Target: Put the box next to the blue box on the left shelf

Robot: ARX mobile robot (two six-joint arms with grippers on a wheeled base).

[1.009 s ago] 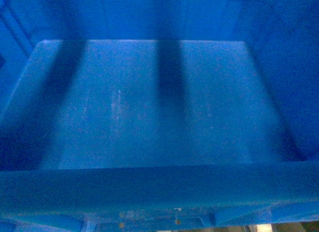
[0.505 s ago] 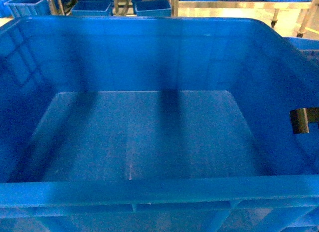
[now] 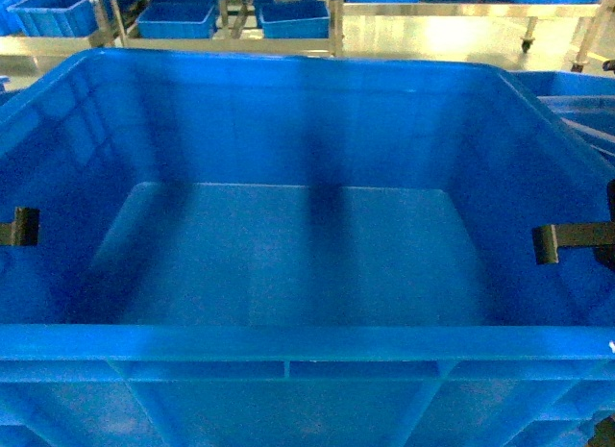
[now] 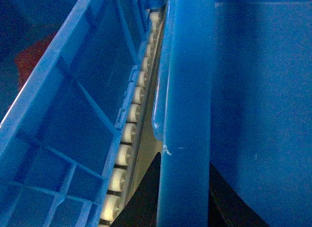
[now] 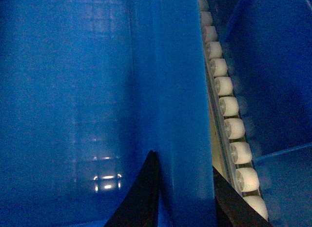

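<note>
The box (image 3: 288, 264) is a large bright-blue crate that fills the head view, open side up and with nothing in it. My left gripper (image 4: 185, 200) is shut on its left rim (image 4: 187, 100), one black finger (image 3: 19, 226) showing inside the wall. My right gripper (image 5: 187, 200) is shut on the right rim (image 5: 183, 90), its inner finger (image 3: 567, 237) hooked over the wall. White rollers of the left shelf (image 4: 127, 134) run just beside the held rim, with a ribbed blue box (image 4: 63, 129) beyond them. Rollers (image 5: 234, 127) also show under the right side.
Another blue crate wall (image 5: 273, 80) stands close on the right, its rim (image 3: 577, 86) visible in the head view. Far behind are metal racks (image 3: 332, 24) with several blue bins (image 3: 178, 19) on a shiny floor. A red patch (image 4: 31, 56) shows beyond the left crate.
The box has sunk lower and farther off in the head view: first only its floor showed, now its far rim, both gripper fingers and the racks behind appear.
</note>
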